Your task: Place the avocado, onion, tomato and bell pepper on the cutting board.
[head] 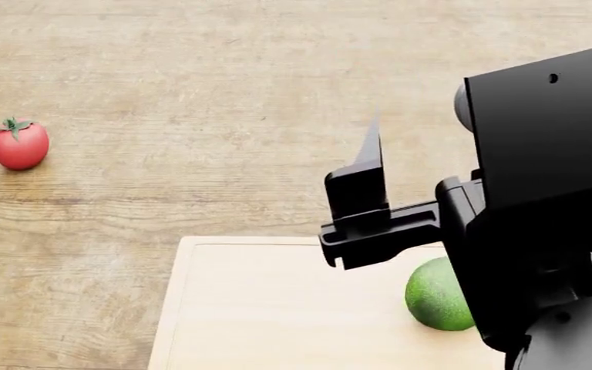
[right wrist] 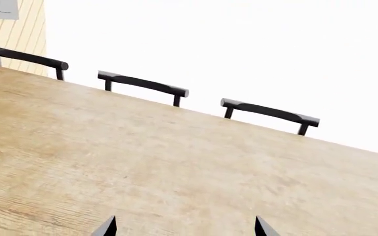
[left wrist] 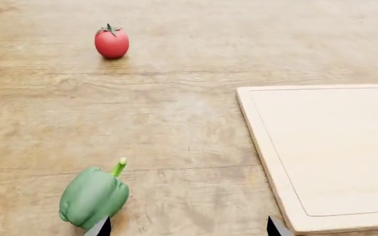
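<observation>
Between the left gripper (left wrist: 187,231) fingertips, set wide apart and holding nothing, lies bare table (left wrist: 175,128), with the bell pepper (left wrist: 93,196) just beside one tip. The likely step is picking it up: centre the jaws over its body, not the stem. The tomato (left wrist: 111,42) sits well beyond; the cutting board (left wrist: 333,152) lies near. Raised above the board, the right gripper (right wrist: 183,227) is also spread and empty; the avocado (head: 438,294) rests on the board. No onion shows.
</observation>
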Controlling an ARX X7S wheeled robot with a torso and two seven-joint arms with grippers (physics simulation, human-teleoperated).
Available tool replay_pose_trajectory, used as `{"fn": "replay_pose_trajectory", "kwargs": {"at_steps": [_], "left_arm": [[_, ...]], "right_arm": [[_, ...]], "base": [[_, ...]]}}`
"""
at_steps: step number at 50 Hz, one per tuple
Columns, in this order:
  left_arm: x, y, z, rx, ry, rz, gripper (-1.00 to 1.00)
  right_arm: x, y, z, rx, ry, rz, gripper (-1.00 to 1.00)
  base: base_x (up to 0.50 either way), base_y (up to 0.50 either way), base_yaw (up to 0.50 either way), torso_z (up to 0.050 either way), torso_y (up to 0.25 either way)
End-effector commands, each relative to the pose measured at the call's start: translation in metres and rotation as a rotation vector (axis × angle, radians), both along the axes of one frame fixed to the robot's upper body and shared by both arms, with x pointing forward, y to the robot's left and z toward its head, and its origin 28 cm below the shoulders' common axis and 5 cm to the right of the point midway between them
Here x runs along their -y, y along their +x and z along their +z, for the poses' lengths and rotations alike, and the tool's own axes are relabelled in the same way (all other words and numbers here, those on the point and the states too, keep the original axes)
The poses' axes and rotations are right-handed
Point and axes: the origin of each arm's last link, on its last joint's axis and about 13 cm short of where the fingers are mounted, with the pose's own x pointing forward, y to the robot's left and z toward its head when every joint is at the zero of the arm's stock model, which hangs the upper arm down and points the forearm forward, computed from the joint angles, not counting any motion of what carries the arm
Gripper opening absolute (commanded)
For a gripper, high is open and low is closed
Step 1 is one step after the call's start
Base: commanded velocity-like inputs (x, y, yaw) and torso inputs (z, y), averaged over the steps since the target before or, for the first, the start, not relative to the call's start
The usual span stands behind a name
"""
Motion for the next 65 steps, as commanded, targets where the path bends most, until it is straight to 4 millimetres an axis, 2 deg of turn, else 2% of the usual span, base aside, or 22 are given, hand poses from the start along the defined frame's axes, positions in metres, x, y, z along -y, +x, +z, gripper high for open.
{"fn": "replay_pose_trajectory", "kwargs": {"at_steps": [1,10,13,22,32,43,65], "left_arm": [[-0.004,-0.010,-0.008,-0.032,-0.031,0.079,1.00],[-0.019,-0.023,0.000,-0.020,0.020,0.187,1.00],[-0.022,-0.020,0.007,-0.001,0.039,0.202,1.00],[-0.017,-0.001,0.013,0.031,0.080,0.199,1.00],[-0.005,0.011,0.003,-0.007,0.064,0.187,1.00],[-0.010,0.025,-0.009,-0.042,0.049,0.202,1.00],[-0.015,0.057,-0.017,-0.063,0.075,0.208,1.00]], "right_arm": [[-0.004,-0.004,0.002,0.018,-0.002,0.041,1.00],[-0.008,-0.001,0.004,0.019,0.003,0.066,1.00],[-0.007,-0.001,0.003,0.016,0.003,0.065,1.00],[-0.003,-0.004,0.001,0.010,0.007,0.047,1.00],[0.000,-0.009,-0.002,0.000,0.013,0.028,1.00],[0.001,-0.014,0.000,-0.006,0.006,0.021,1.00],[0.005,-0.021,-0.001,-0.031,0.001,0.006,1.00]], "base": [[0.00,0.00,0.00,0.000,0.000],[0.00,0.00,0.00,0.000,0.000],[0.00,0.00,0.00,0.000,0.000],[0.00,0.00,0.00,0.000,0.000],[0.00,0.00,0.00,0.000,0.000],[0.00,0.00,0.00,0.000,0.000],[0.00,0.00,0.00,0.000,0.000]]}}
